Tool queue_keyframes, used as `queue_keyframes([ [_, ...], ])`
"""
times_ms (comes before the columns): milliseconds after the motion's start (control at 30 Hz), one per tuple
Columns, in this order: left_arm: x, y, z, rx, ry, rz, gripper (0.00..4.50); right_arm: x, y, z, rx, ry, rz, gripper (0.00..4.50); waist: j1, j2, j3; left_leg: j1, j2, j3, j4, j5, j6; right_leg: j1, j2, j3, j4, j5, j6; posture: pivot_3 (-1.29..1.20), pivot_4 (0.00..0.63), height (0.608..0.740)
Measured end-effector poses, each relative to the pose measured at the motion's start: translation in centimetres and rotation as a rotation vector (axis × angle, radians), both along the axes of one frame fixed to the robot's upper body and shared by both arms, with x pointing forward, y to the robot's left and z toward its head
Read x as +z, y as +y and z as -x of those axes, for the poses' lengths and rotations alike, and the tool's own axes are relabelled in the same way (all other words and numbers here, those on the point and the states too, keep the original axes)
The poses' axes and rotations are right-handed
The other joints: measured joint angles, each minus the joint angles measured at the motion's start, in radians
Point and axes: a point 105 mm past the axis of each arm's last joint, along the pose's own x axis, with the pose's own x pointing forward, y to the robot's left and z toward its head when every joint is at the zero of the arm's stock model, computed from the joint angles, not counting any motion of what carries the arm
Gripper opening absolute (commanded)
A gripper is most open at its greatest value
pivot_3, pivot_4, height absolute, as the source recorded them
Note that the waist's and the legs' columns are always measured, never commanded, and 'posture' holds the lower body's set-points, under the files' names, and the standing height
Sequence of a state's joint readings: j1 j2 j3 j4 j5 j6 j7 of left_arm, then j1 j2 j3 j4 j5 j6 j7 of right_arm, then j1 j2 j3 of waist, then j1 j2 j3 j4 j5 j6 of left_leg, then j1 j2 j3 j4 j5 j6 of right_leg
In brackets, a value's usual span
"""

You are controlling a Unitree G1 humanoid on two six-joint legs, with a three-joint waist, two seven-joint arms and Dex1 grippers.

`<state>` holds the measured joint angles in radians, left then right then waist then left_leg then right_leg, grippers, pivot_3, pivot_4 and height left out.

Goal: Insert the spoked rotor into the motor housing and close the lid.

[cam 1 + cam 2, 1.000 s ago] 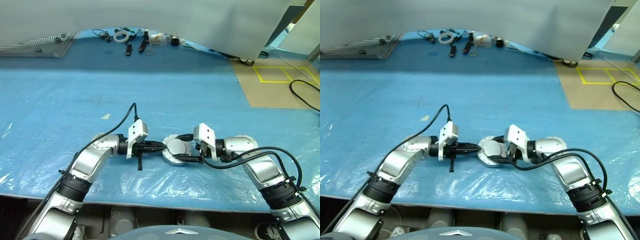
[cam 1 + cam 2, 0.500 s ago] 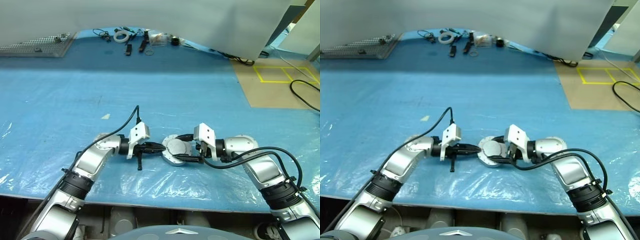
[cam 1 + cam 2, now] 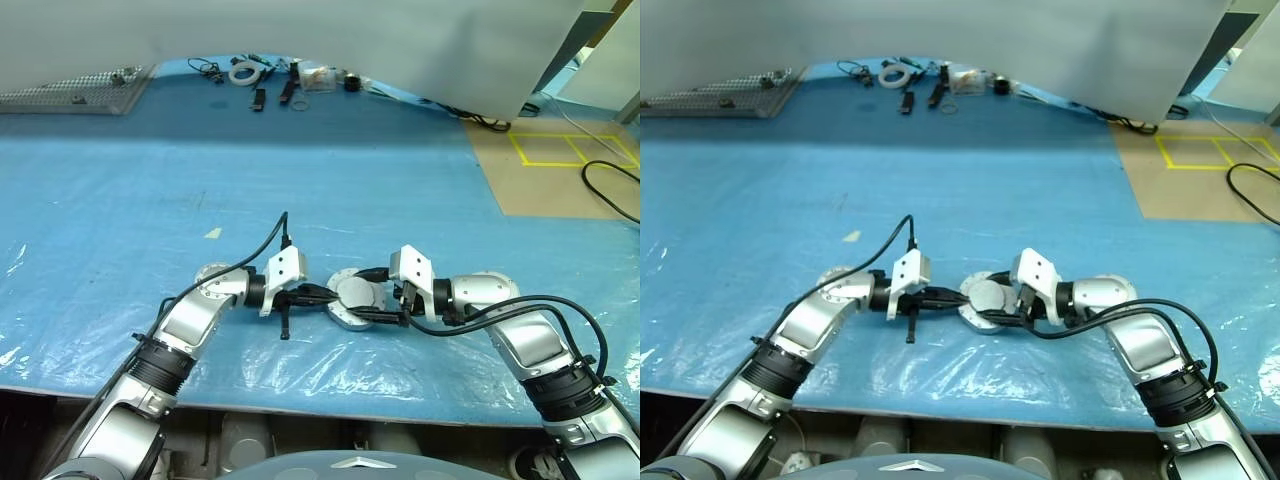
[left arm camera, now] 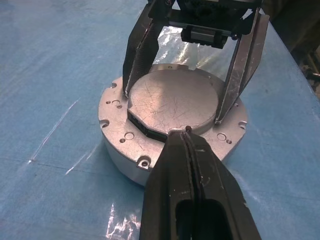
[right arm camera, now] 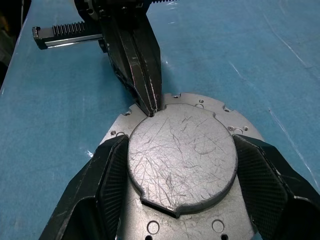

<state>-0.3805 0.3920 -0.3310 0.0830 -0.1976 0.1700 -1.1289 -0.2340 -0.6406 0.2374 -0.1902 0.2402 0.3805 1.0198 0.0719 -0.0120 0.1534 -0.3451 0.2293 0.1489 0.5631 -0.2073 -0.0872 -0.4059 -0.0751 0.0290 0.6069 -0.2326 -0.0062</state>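
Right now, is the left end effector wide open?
No, the left end effector has its two black fingers pressed together, their tip at the edge of the lid.

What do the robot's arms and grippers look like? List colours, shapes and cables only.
Both arms have rounded silver metal shells with black ribbed collars near the elbows. Each wrist carries a white angular camera block with a black cable looping back along the arm. The left gripper has two slim black tapered fingers and a toothed silver rack beside them. The right gripper has two broad black fingers with finely textured inner pads.
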Motion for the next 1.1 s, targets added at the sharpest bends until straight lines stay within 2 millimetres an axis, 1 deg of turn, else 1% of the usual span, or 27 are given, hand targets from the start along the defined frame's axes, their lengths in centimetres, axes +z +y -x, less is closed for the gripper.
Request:
queue_keyframes([
  [567,-0.05,0.04,-0.08,-0.012,-0.029,-0.019,0.04,0.03,0.01,-0.03,-0.004,0.012,-0.004,2.94,0.001,0.0,0.0,0.0,0.0,0.0,-0.001,0.0,0.0,0.0,0.0,0.0,-0.001,0.0,0.0,0.0,0.15,0.74],
  [633,-0.05,0.04,-0.11,-0.011,-0.03,-0.019,0.0,0.01,0.0,-0.06,-0.005,0.011,-0.006,3.69,0.001,0.0,0.0,0.0,0.0,0.0,-0.001,0.0,0.0,0.0,0.0,0.0,-0.001,0.0,0.0,0.0,0.15,0.74],
  [700,-0.04,0.04,-0.14,-0.012,-0.031,-0.019,0.0,0.11,-0.09,-0.15,-0.011,0.015,-0.019,4.26,0.001,0.0,0.0,0.0,0.0,0.0,-0.001,0.0,0.0,0.0,0.0,0.0,-0.001,0.0,0.0,0.0,0.15,0.74],
  [733,-0.06,0.05,-0.15,-0.012,-0.031,-0.019,0.0,0.15,-0.19,-0.22,-0.017,0.018,-0.025,4.46,0.001,0.0,0.0,0.0,0.0,0.0,-0.001,0.0,0.0,0.0,0.0,0.0,-0.001,0.0,0.0,0.0,0.15,0.74],
  [900,-0.09,0.08,-0.16,-0.016,-0.032,-0.019,0.0,0.35,-0.38,-0.38,-0.038,0.049,-0.038,4.46,0.001,0.0,0.0,0.0,0.0,0.0,-0.001,0.0,0.0,0.0,0.0,0.0,-0.001,0.0,0.0,0.0,0.15,0.74],
  [1100,-0.1,0.09,-0.19,-0.018,-0.031,-0.02,0.0,0.89,-0.4,-0.15,-0.036,0.043,-0.044,4.46,0.003,0.0,0.0,-0.002,0.0,0.0,-0.002,0.0,0.0,-0.002,0.0,0.0,-0.002,0.0,0.0,0.0,0.15,0.74],
])
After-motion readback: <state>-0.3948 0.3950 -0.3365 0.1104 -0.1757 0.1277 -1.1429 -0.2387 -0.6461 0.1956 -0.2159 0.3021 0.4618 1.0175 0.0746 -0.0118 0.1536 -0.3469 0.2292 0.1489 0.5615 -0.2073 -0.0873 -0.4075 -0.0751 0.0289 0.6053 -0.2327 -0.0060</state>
